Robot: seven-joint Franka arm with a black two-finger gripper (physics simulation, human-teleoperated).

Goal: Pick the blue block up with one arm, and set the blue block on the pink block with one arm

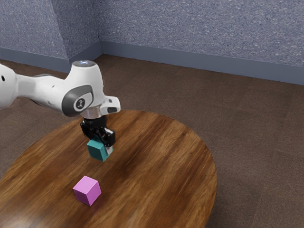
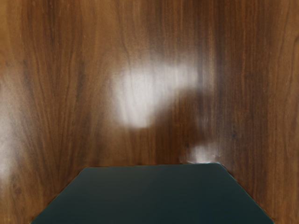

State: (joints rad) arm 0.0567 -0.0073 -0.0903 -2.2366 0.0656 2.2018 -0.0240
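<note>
End effector: the black end effector [image 1: 101,144] points down over the table, its fingers closed on two opposite sides of the blue block.
Blue block: the blue block [image 1: 97,151], teal in tone, hangs tilted in that grip and looks to be just clear of the wood; in the wrist view it [image 2: 154,196] is the dark shape just under the hand.
Pink block: the pink block [image 1: 87,190] rests on the table, near the blue block but apart from it, closer to the exterior camera.
Table: the round, glossy wooden table [image 1: 161,156] shows pale glare in the wrist view [image 2: 140,93].
Arm: the white arm [image 1: 57,92] enters from the exterior view's left.
</note>
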